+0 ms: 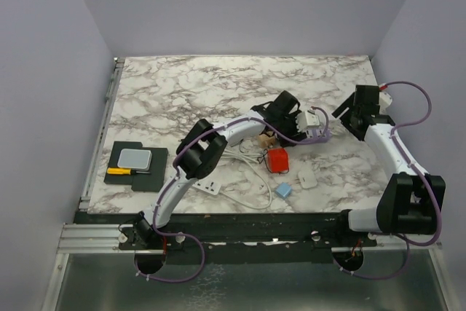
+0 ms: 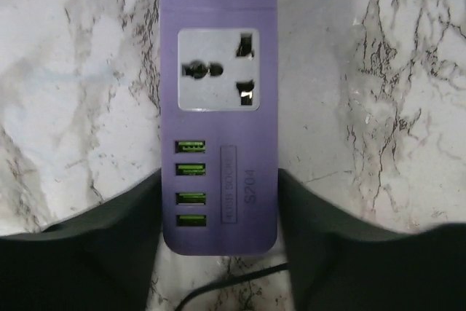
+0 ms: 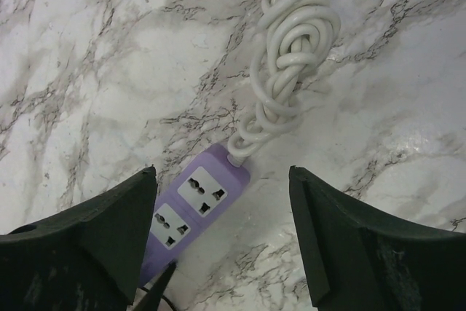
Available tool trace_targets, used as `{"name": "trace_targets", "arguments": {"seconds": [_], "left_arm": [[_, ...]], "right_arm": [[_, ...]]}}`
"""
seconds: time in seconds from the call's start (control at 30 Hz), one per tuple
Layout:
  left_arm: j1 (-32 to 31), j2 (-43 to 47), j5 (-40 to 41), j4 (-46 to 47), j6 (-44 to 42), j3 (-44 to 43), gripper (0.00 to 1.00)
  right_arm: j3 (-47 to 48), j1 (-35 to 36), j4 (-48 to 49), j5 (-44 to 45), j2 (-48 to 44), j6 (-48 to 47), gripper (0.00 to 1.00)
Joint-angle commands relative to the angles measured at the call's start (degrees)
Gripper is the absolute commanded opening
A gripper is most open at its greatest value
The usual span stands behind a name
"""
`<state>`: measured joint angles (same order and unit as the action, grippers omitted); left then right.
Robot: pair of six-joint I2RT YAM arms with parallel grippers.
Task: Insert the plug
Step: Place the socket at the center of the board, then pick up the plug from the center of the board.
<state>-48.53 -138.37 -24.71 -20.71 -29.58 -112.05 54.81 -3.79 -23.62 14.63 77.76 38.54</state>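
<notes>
A purple power strip (image 2: 218, 107) with white sockets and green USB ports lies on the marble table. My left gripper (image 2: 218, 213) is open around its USB end, one finger (image 2: 109, 238) against each long side. In the top view the left gripper (image 1: 300, 120) is mid-table on the strip (image 1: 314, 127). My right gripper (image 3: 222, 180) is open and empty, hovering above the strip's cable end (image 3: 200, 194); in the top view it (image 1: 348, 116) sits just right of the strip. The strip's white cable (image 3: 287, 56) is coiled in a knot. No plug is held by either gripper.
A red block (image 1: 277, 159), a blue piece (image 1: 283, 191), a small white adapter (image 1: 307, 178) and a white power strip (image 1: 207, 186) with loose cords lie near the front. A black pad (image 1: 137, 165) with a grey box and a yellow tool sits at the left. A thin black cable (image 2: 218, 285) runs under my left gripper.
</notes>
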Motion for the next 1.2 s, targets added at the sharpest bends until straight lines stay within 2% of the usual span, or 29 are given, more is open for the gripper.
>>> {"name": "trace_targets", "arguments": {"seconds": [0.0, 0.07, 0.1, 0.3, 0.5, 0.7, 0.87, 1.03, 1.17], "left_arm": [[-1.8, 2.3, 3.8, -3.4, -1.6, 2.1, 0.79], [-1.7, 3.5, 3.6, -3.3, -1.3, 1.1, 0.96], [-1.8, 4.2, 3.7, -3.4, -0.8, 0.5, 0.99], [-1.2, 8.8, 3.5, -4.1, 1.1, -4.7, 0.99], [3.5, 14.5, 3.3, -9.4, 2.2, -8.4, 0.99], [13.7, 22.5, 3.4, -15.7, 3.7, -2.5, 0.99], [23.0, 29.6, 2.0, -18.1, 10.3, 4.8, 0.99], [29.2, 37.4, 0.5, -18.4, 12.6, 12.9, 0.99], [31.0, 43.5, 2.1, -18.4, 10.6, 19.2, 0.99]], "right_arm": [[-0.2, 0.1, 0.2, 2.3, 1.0, 1.7, 0.78], [0.3, 0.1, 0.0, 2.6, 0.7, 1.6, 0.78], [0.6, 0.1, 0.0, 2.6, 0.4, 1.4, 0.78], [0.6, 1.7, 1.2, 0.9, -1.0, 0.0, 0.77], [2.1, 12.6, 0.0, 4.3, -1.0, -1.9, 0.78], [4.1, 24.7, -1.1, 7.3, -0.6, -5.7, 0.79], [4.5, 35.6, 0.3, 6.2, 3.0, -10.7, 0.78], [10.6, 38.9, -3.0, 0.3, 11.8, -14.7, 0.80], [13.2, 39.8, -3.8, -1.0, 14.8, -17.8, 0.85]]}}
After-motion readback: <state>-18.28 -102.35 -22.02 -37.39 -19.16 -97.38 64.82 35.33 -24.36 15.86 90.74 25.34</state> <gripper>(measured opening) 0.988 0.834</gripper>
